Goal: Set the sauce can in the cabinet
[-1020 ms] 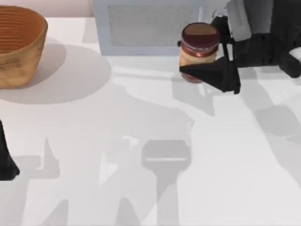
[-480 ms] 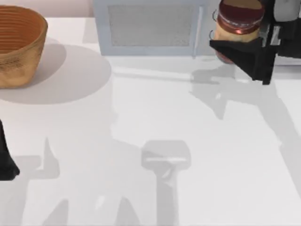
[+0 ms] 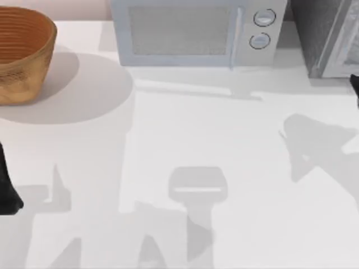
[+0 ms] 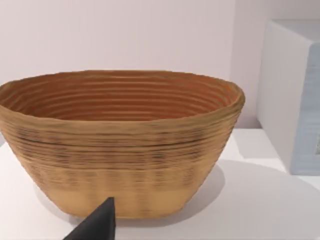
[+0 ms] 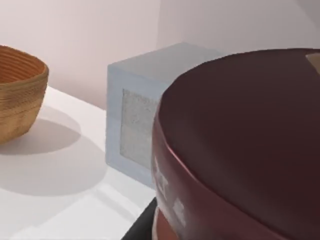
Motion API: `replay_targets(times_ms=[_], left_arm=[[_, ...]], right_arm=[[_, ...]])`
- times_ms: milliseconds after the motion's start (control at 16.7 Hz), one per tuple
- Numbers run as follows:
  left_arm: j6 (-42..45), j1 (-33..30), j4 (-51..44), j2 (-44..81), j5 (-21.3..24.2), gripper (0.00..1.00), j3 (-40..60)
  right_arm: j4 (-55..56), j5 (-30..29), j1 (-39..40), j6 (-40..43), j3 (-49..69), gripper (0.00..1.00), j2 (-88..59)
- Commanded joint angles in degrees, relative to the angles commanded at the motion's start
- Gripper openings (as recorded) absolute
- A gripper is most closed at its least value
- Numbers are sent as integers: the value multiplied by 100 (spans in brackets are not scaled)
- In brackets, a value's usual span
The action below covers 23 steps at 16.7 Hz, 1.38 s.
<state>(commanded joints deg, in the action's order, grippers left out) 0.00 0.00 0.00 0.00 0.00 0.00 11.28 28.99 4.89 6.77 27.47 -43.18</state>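
On my screen the white bench [image 3: 185,140] spreads across the top view. At 12 o'clock sits the microwave [image 3: 193,31], and at 1 o'clock, just beside it, the cabinet [image 3: 325,33] in speckled grey with a pale framed panel. The woven basket [image 3: 22,53] stands at 10 o'clock. My left gripper [image 3: 7,193] is parked at 8 o'clock by the bench edge; I cannot tell how its fingers stand. The right wrist view looks close onto the sauce can [image 5: 240,150], its maroon lid up against the camera; I cannot tell the state of my right fingers.
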Motion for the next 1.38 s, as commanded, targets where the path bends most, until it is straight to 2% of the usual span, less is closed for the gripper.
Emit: replay_targets(times_ms=[360, 600, 1080, 1380], left_arm=[[0, 0, 0, 0, 0, 100, 0], [0, 0, 0, 0, 0, 100, 0], [0, 0, 0, 0, 0, 100, 0], [0, 0, 0, 0, 0, 100, 0]], right_arm=[[-791, -1973, -340, -485, -1887, 0, 3072], [-1081, -2760, -467, -650, -2620, 0, 4147], [-1135, -2898, -463, -684, -2678, 0, 4243], [-1477, -3092, -350, -716, -1466, 0, 3246]])
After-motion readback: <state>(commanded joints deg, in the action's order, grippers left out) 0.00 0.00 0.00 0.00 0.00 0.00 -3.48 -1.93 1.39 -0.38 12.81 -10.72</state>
